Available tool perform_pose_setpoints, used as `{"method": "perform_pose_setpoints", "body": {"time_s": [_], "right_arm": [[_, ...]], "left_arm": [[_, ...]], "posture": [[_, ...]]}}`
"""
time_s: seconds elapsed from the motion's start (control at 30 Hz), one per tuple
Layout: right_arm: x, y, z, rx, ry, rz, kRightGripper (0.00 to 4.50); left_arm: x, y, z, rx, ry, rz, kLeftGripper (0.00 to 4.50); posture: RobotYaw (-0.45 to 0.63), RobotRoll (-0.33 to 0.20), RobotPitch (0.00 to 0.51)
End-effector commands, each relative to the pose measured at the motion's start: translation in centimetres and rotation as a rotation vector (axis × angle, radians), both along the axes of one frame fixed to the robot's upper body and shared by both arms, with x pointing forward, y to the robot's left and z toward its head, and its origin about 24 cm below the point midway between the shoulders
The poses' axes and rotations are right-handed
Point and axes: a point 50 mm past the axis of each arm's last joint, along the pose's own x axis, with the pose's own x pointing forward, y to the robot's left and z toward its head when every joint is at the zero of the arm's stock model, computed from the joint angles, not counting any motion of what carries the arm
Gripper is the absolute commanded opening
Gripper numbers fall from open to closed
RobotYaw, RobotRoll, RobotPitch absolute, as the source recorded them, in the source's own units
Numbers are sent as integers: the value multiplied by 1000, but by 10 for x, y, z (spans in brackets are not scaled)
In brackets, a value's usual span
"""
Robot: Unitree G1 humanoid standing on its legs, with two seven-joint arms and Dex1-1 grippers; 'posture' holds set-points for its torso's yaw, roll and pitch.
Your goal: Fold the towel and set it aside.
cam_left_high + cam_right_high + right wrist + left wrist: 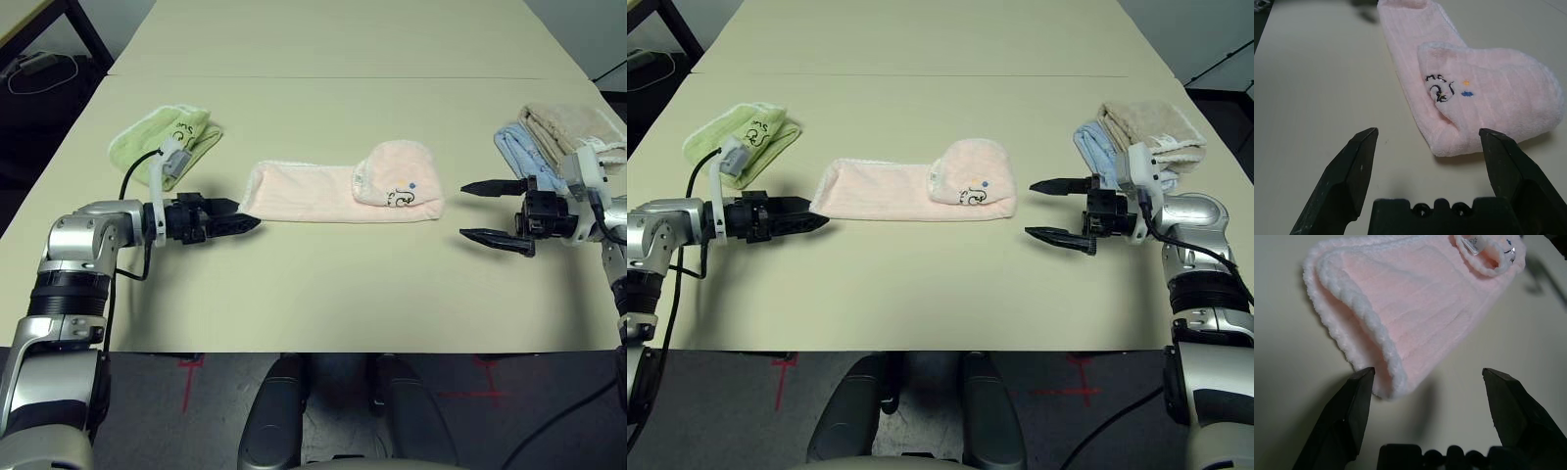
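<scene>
the pink towel [338, 191] lies mid-frame, long axis left to right. the left gripper [233, 221], jaws apart, nearly touches its left end; the right gripper [487, 212], jaws wide and empty, stands farther off.

The two head views look forward and down from above the near edge of the table [323, 294], side by side, so both take in the same tabletop with only a slight sideways offset. Each wrist view sits low and close behind its own open fingers, the left gripper [1427, 382] facing right along the pink towel [1425, 303], the right gripper [1427, 142] facing left; both share that towel.
</scene>
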Motion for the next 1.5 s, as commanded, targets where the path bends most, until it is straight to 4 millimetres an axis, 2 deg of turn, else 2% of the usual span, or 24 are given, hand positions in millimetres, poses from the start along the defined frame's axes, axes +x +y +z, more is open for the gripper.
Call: {"method": "perform_pose_setpoints", "body": {"time_s": [0.03,0.1,0.2,0.37,0.53,0.57,0.77,0.97,1.23,1.5], "right_arm": [[-2,-2,0,-10,-10,-7,4492],[-2,-2,0,-11,-11,-10,4492],[-2,-3,0,-14,-13,-14,4500],[-1,-3,1,-18,-21,-21,4500],[-1,-3,1,-21,-24,-27,4500],[-1,-3,1,-22,-25,-28,4500],[0,-3,0,-23,-28,-36,4500],[1,-2,-2,-21,-32,-40,4500],[3,1,-3,-14,-40,-48,4500],[3,1,-4,-14,-45,-56,4500]], "left_arm": [[3,-2,-8,16,35,6,4500],[4,-3,-8,18,37,3,4500],[6,-4,-9,26,40,4,3873],[7,-3,-10,48,56,4,2108],[9,-3,-7,49,50,6,145],[10,-3,-7,49,49,6,26],[14,-1,-2,66,18,11,26],[16,-1,11,148,-33,-50,26],[16,-36,58,132,-124,-265,26],[21,-71,79,109,-214,-393,26]], "posture": [[72,0,207],[71,0,206],[69,0,206],[67,0,205],[68,0,201],[68,0,200],[69,0,198],[74,0,195],[82,0,188],[72,0,182]]}}
